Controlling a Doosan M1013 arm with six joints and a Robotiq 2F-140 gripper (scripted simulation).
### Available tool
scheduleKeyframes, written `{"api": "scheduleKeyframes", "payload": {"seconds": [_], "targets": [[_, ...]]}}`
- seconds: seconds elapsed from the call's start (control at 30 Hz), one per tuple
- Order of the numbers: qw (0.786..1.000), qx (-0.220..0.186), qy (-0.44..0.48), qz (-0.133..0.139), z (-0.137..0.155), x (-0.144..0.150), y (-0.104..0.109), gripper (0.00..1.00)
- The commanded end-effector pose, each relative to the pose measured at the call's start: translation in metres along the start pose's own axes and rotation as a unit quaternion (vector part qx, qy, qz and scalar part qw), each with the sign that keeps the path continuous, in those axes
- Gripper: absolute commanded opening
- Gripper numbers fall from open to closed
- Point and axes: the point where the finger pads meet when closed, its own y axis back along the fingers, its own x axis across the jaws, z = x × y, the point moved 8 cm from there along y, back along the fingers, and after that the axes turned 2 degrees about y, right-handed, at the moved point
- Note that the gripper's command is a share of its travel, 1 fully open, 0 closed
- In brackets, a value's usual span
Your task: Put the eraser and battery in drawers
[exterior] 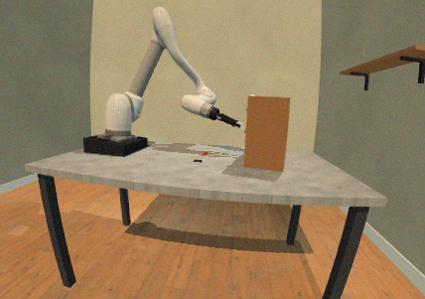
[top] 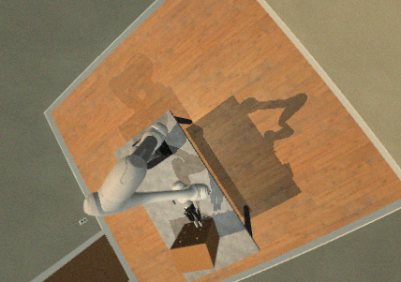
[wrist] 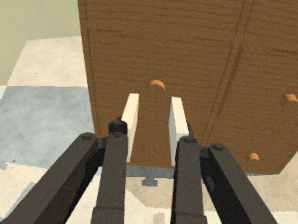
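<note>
The small chest stands upright on the table, its brown front with orange knobs facing the arm. No drawer shows plainly pulled out. My gripper is partly open and empty, close before the front. In the wrist view one orange knob appears just beyond and between the pale fingertips; I cannot tell if they touch the front. A small dark thing and a small orange thing lie on the table; which, if either, is the eraser or battery I cannot tell.
The grey table carries the arm's black base at its other end. More knobs stick out at the right in the wrist view. A tiny pale thing shows at the chest's top edge. A wall shelf is at the right.
</note>
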Motion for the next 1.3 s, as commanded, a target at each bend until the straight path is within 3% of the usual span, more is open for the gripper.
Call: {"api": "scheduleKeyframes", "payload": {"seconds": [0.0, 0.67, 1.27], "targets": [[1.000, -0.001, -0.001, 0.000, 0.000, 0.001, -0.003, 0.20], [1.000, -0.001, -0.001, 0.000, -0.001, 0.001, -0.007, 0.20], [1.000, -0.001, -0.001, 0.000, -0.010, 0.001, -0.031, 0.20]]}}
